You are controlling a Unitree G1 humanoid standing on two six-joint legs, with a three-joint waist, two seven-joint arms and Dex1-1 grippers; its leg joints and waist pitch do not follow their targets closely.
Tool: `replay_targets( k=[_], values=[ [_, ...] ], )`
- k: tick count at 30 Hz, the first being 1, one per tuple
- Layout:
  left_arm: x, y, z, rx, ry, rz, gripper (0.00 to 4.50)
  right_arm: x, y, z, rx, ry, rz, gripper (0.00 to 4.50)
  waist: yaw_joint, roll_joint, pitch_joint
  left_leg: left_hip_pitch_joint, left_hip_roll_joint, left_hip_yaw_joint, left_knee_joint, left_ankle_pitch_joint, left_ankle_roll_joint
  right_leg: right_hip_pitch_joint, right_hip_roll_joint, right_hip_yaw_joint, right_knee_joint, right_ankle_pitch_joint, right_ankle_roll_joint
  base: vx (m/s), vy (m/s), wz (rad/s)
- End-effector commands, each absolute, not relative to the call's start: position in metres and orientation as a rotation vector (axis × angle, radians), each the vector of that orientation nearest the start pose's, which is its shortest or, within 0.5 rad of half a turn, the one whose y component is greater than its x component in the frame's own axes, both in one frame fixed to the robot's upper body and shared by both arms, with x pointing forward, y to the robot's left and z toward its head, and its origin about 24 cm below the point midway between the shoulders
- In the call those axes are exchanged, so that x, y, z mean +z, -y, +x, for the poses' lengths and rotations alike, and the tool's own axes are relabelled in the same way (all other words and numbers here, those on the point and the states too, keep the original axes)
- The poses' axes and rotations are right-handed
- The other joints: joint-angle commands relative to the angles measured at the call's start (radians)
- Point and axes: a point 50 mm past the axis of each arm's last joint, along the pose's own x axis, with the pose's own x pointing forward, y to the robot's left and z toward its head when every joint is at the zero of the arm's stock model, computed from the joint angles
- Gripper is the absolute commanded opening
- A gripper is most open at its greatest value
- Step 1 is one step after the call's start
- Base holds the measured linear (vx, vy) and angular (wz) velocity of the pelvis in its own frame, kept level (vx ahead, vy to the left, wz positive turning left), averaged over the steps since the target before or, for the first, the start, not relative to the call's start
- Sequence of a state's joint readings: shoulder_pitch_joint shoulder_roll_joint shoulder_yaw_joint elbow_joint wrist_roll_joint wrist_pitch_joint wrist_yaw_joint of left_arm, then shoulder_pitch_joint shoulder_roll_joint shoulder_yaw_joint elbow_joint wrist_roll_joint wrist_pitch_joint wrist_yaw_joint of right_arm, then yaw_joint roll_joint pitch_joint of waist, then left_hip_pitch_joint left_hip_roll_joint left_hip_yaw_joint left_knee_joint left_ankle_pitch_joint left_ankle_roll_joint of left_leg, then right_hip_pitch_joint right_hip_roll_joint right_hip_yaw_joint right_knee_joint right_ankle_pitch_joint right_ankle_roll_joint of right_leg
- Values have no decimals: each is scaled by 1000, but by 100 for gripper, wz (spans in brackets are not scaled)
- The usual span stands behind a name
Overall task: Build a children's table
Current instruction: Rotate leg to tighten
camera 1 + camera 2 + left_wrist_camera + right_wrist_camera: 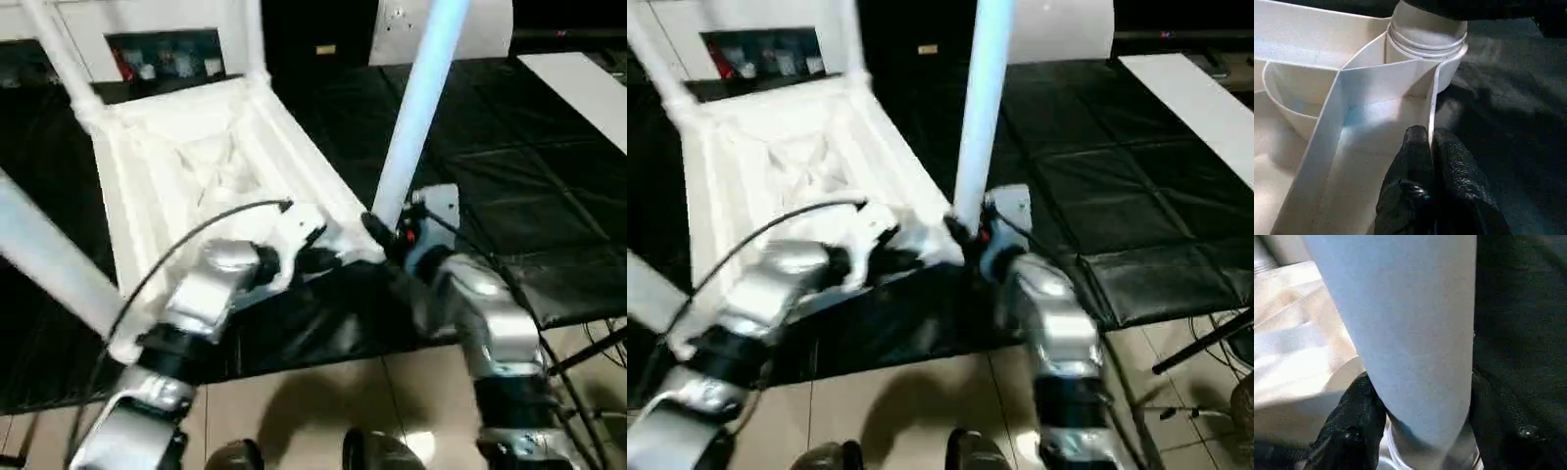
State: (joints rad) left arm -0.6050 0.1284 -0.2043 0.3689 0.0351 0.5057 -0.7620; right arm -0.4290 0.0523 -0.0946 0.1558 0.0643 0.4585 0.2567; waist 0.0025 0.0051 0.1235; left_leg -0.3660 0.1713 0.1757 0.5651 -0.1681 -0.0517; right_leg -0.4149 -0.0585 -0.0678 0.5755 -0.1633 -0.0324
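The children's table lies upside down on a black mat, its ribbed white top (pixel 196 166) facing up. Three legs stand in corner sockets: far left (pixel 59 49), far right (pixel 250 39) and near left (pixel 49 259). A fourth leg (pixel 416 108) rises from the near right corner, its threaded base (pixel 1427 34) at the socket. My right gripper (pixel 387 235) is shut on that leg low down, one black finger (pixel 1352 426) on each side. My left gripper (pixel 1430 139) is shut on the top's thin rim wall (pixel 1432 98) just beside that corner.
A white cabinet (pixel 167 54) with glass-fronted compartments stands behind the table. The black mat (pixel 509 166) spreads to the right, with a white board (pixel 588 88) at its far right. Tan floor tiles (pixel 323 401) and my feet (pixel 372 455) show below; cables lie at the lower right.
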Motion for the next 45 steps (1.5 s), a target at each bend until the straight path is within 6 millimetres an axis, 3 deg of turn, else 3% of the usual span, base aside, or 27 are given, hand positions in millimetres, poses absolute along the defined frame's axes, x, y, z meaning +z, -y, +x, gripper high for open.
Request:
replay_targets(
  k=[1, 3, 4, 9, 15, 17, 18, 19, 21, 23, 24, 27, 32, 33, 36, 43, 45],
  values=[
    [88, -48, 335, -914, -327, 187, 0, 71, 41, 312, 545, -273, 241, 209, 4, -3, -54, 11, 46, -28, -70, -286, 33, 38, -86, 51, -96, -479, -114, 0, 0, 0],
    [89, -47, 334, -923, -321, 193, 0, 74, 40, 313, 541, -253, 252, 209, 6, -2, -55, 10, 47, -26, -71, -281, 38, 38, -85, 53, -95, -455, -115, 0, 0, 0],
    [90, -47, 331, -956, -318, 197, 0, 76, 41, 313, 551, -218, 249, 265, 7, -2, -56, 8, 47, -24, -71, -264, 47, 41, -84, 55, -90, -405, -126, 0, 0, 0],
    [88, -49, 326, -1014, -317, 204, 0, 76, 48, 312, 568, -192, 223, 314, 11, -6, -59, 0, 45, -19, -67, -206, 76, 51, -86, 56, -81, -329, -155, 0, 0, 0],
    [80, -75, 316, -1151, -326, 284, 0, 81, 85, 312, 700, -116, 135, 369, 9, -4, -62, -7, 46, -18, -65, -169, 93, 60, -85, 55, -75, -280, -168, 0, 0, 0],
    [76, -90, 310, -1221, -350, 334, 0, 85, 102, 310, 784, -99, 88, 382, 10, -1, -68, -5, 48, -16, -60, -139, 109, 63, -85, 56, -67, -214, -192, 0, 0, 0],
    [75, -96, 308, -1248, -364, 360, 0, 86, 108, 309, 817, -99, 65, 392, 13, 3, -70, 3, 51, -16, -59, -132, 117, 62, -80, 55, -66, -176, -205, 0, 0, 0],
    [73, -103, 306, -1276, -380, 385, 0, 87, 115, 309, 847, -104, 34, 404, 15, 3, -68, 1, 52, -17, -59, -125, 125, 62, -78, 54, -60, -142, -221, 0, 0, 0],
    [72, -110, 304, -1310, -393, 417, 0, 88, 122, 308, 892, -107, -4, 420, 20, 10, -67, 5, 55, -15, -59, -132, 124, 58, -81, 54, -58, -136, -237, 0, 0, 0],
    [72, -120, 302, -1368, -413, 450, 0, 90, 132, 307, 969, -118, -59, 435, 29, 6, -67, 8, 57, -15, -60, -141, 120, 58, -82, 55, -57, -155, -237, 0, 0, 0],
    [72, -124, 300, -1400, -422, 461, 0, 92, 136, 306, 1024, -125, -83, 435, 35, 6, -65, 12, 59, -14, -61, -154, 113, 55, -82, 56, -59, -176, -237, 0, 0, 0],
    [73, -132, 298, -1468, -442, 487, 0, 94, 141, 302, 1147, -144, -124, 435, 41, 5, -62, 11, 58, -14, -63, -188, 97, 57, -84, 56, -61, -227, -230, 0, 0, 0],
    [75, -140, 296, -1542, -463, 526, 0, 95, 145, 295, 1315, -191, -135, 435, 51, 2, -69, 6, 59, -13, -58, -141, 109, 61, -86, 56, -53, -181, -241, 0, 0, 0],
    [76, -143, 296, -1574, -474, 540, 0, 94, 146, 292, 1386, -217, -138, 407, 53, 1, -70, 8, 57, -12, -56, -141, 115, 61, -84, 54, -54, -178, -242, 0, 0, 0],
    [77, -146, 296, -1605, -481, 550, 0, 92, 148, 291, 1443, -237, -146, 398, 58, -1, -70, 7, 61, -12, -56, -137, 120, 60, -85, 53, -52, -182, -244, 0, 0, 0],
    [78, -146, 295, -1634, -480, 555, 0, 90, 147, 293, 1505, -262, -151, 311, 62, -3, -69, 7, 61, -12, -56, -146, 108, 59, -87, 54, -53, -206, -247, 0, 0, 0],
    [77, -146, 295, -1637, -479, 555, 0, 90, 147, 293, 1512, -260, -152, 307, 62, -3, -69, 7, 61, -12, -55, -144, 109, 59, -87, 54, -54, -211, -243, 0, 0, 0]
  ],
)
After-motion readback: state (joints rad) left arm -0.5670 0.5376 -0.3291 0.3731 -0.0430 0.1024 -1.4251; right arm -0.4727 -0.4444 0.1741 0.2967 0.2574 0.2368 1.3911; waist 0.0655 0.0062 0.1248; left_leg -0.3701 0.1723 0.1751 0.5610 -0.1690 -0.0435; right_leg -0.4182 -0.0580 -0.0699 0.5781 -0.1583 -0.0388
